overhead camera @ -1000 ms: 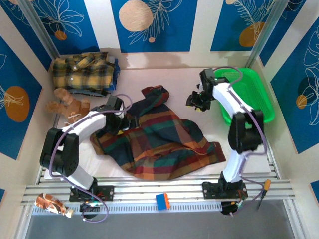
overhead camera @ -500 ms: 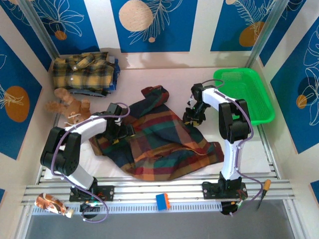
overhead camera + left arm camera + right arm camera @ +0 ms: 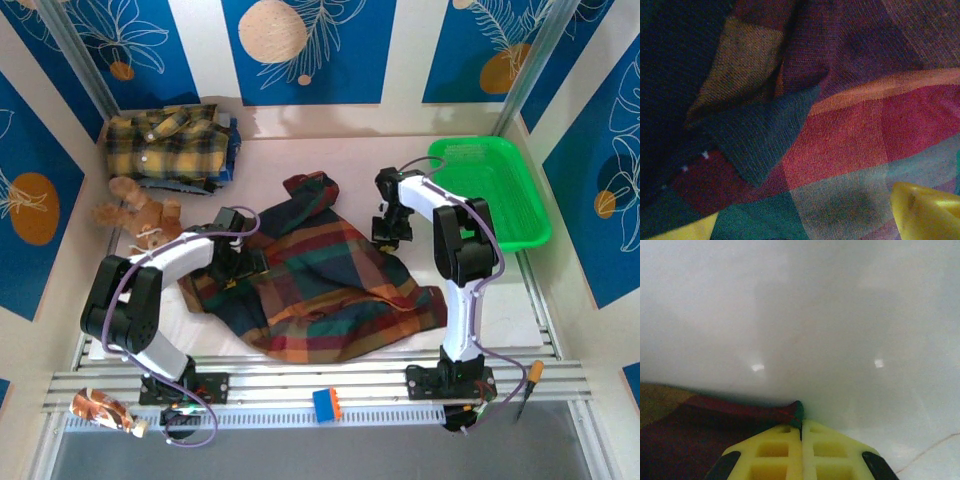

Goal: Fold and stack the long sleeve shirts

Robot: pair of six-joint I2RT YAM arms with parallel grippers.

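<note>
A dark green, navy, red and orange plaid long sleeve shirt (image 3: 320, 285) lies crumpled across the table's middle. A yellow and black plaid shirt (image 3: 165, 145) sits folded at the back left. My left gripper (image 3: 243, 262) rests over the dark shirt's left part. In the left wrist view it (image 3: 805, 220) stands open, its yellow fingertips (image 3: 925, 212) wide apart over the plaid cloth (image 3: 840, 135). My right gripper (image 3: 388, 232) is down at the shirt's upper right edge. Its yellow fingers (image 3: 775, 452) are shut, with a corner of the shirt's hem (image 3: 796, 411) pinched at their tips.
A brown teddy bear (image 3: 140, 212) lies left of the left arm, below the folded shirt. A green plastic basket (image 3: 495, 190) stands at the right wall, close behind the right arm. A small blue and orange block (image 3: 327, 403) sits on the front rail.
The right gripper came down and toward the front from beside the basket to the shirt's right edge and shut on the cloth. The left gripper slid slightly toward the front over the shirt.
</note>
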